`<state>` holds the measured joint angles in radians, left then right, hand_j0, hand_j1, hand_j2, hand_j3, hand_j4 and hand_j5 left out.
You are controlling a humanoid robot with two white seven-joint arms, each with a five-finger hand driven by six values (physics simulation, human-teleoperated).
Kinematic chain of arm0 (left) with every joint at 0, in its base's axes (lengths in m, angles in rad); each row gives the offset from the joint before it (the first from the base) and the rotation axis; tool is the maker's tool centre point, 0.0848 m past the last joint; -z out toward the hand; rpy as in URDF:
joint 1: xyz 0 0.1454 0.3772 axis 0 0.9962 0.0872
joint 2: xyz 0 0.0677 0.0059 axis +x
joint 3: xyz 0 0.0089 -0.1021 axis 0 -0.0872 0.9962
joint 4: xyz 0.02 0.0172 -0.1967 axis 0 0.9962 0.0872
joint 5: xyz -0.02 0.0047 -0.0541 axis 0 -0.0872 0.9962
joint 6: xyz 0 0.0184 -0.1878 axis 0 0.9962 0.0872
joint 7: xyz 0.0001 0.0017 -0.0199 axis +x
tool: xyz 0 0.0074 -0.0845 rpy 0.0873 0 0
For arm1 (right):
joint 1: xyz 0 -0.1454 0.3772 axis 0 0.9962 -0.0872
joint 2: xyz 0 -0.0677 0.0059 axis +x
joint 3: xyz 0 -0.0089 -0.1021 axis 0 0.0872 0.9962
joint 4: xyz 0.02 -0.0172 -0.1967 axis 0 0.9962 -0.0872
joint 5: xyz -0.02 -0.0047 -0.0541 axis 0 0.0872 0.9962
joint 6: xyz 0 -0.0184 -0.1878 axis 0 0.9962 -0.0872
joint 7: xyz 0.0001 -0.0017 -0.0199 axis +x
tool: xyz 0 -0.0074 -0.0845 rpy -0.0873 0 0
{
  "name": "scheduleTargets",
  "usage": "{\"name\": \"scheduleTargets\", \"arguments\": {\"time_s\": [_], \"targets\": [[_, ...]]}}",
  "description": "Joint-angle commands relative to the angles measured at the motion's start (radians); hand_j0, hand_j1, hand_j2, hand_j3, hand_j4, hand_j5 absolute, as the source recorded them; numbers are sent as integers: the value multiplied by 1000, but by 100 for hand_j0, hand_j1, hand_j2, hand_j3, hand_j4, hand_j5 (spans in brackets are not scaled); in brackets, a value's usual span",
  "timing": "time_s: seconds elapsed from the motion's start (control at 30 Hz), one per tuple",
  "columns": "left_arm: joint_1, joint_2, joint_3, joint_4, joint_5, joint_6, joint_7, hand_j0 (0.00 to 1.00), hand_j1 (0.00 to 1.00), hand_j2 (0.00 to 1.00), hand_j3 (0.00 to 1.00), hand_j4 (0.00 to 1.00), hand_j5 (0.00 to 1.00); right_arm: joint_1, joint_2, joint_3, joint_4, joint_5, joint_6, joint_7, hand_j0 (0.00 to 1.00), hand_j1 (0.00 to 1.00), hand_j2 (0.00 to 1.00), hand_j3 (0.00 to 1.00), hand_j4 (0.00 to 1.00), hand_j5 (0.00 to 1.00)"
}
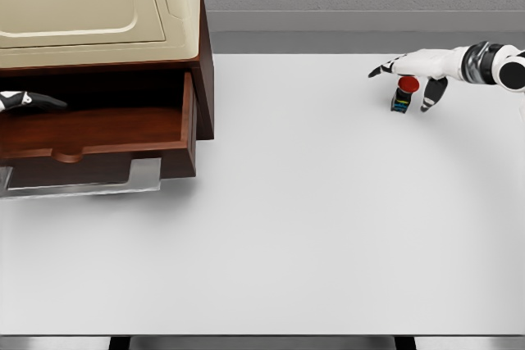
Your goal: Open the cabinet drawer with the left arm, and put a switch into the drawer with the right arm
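While only dark fingertips of the left hand [31,101] show above the open drawer [98,133], the right hand [418,71] hovers spread over the red-capped switch [403,94] on the table [312,219], contact unclear

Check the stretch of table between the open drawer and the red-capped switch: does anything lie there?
Nothing: in the head view the white table is bare between the open drawer and the switch, which sits under the right robot hand.
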<state>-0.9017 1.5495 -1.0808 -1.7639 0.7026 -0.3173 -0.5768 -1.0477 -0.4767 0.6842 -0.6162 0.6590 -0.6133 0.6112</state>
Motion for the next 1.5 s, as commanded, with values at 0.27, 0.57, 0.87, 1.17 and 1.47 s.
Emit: {"name": "scheduleTargets", "arguments": {"time_s": [0.27, 0.57, 0.87, 1.17, 1.47], "targets": [[-36, 15, 76, 0, 135, 4, -34, 98, 98, 98, 98, 98, 98, -2, -3, -5, 0, -4, 2, 0, 100, 100, 100, 100, 100, 100], [-36, 8, 116, 1, 156, 6, -34, 99, 99, 99, 99, 99, 99, -2, -3, 0, 1, -4, 2, 0, 100, 100, 100, 100, 100, 100], [-37, 9, 116, 1, 155, 0, -34, 100, 100, 100, 100, 100, 100, -2, 3, 3, 32, -4, 2, 0, 91, 91, 91, 91, 91, 91], [-36, 8, 116, 1, 155, -3, -34, 100, 100, 100, 100, 100, 100, -3, 3, 3, 32, -6, 2, 0, 82, 82, 82, 82, 82, 82], [-36, 4, 116, 0, 155, -3, -34, 100, 100, 100, 100, 100, 100, -3, 3, 2, 32, -7, 2, 0, 69, 69, 69, 69, 69, 69]]}}
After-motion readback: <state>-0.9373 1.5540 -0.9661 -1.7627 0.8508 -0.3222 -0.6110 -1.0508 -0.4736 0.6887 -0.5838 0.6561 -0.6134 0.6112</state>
